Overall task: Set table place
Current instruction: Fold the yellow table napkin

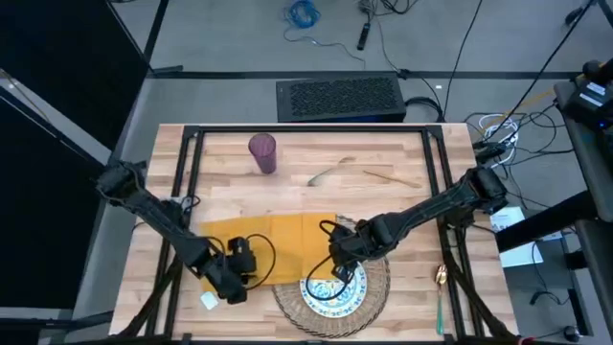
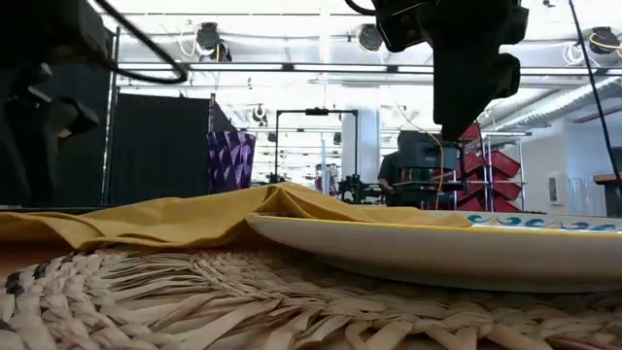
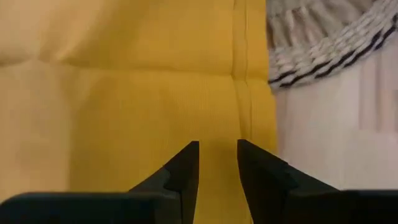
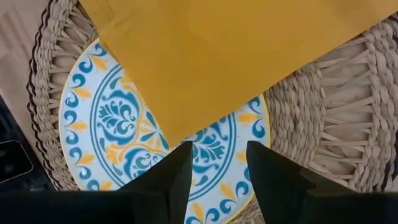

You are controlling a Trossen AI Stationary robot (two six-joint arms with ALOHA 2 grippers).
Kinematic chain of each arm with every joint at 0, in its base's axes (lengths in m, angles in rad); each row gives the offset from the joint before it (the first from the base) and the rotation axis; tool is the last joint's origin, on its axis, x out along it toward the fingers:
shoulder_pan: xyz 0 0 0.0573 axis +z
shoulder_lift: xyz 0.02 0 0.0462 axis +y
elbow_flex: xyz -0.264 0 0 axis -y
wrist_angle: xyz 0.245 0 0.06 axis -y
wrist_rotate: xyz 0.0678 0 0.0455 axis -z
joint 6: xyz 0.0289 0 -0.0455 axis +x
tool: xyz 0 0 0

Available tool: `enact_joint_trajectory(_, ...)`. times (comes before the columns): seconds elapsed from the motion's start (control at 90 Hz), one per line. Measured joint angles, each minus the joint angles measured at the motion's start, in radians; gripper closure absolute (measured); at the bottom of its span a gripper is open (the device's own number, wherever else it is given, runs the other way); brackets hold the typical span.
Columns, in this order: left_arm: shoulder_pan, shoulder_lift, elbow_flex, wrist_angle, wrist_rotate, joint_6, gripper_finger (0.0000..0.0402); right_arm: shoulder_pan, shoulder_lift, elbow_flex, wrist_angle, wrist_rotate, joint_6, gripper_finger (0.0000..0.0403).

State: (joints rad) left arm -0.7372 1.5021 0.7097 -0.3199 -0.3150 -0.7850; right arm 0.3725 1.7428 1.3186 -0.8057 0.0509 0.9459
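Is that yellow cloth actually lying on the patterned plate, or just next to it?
Touching. In the right wrist view a corner of the yellow napkin lies over the plate; the low view shows cloth resting on its rim.

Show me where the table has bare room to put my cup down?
Bare wood lies at the far right of the table, beyond the gold cutlery, and between the purple tumbler and the yellow napkin. The near middle is crowded: napkin, plate, straw mat and both hands, left, right.
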Motion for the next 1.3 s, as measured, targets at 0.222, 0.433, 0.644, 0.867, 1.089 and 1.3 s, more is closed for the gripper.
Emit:
enact_joint_trajectory(0.222, -0.021, 0.008, 0.0, 0.006, 0.007, -0.022, 0.0308, -0.002, 0.0, 0.0, 0.0, 0.0, -0.005, 0.0264)
enact_joint_trajectory(0.433, -0.031, 0.008, 0.0, 0.005, 0.011, -0.022, 0.0308, -0.013, 0.0, 0.0, 0.0, 0.0, -0.007, 0.0264)
enact_joint_trajectory(0.644, -0.031, 0.021, 0.0, -0.003, 0.005, -0.023, 0.0308, -0.013, 0.0, 0.0, 0.001, 0.0, -0.007, 0.0264)
enact_joint_trajectory(0.867, -0.031, 0.038, 0.0, -0.002, 0.005, -0.033, 0.0308, -0.013, 0.0, 0.0, 0.001, -0.001, -0.008, 0.0264)
enact_joint_trajectory(1.089, -0.03, 0.038, 0.0, -0.005, 0.002, -0.042, 0.0311, -0.013, 0.0, 0.0, 0.001, 0.0, -0.008, 0.0264)
enact_joint_trajectory(1.3, -0.031, 0.038, 0.0, 0.002, 0.014, -0.041, 0.0369, -0.013, 0.0, 0.0, 0.001, -0.001, -0.008, 0.0264)
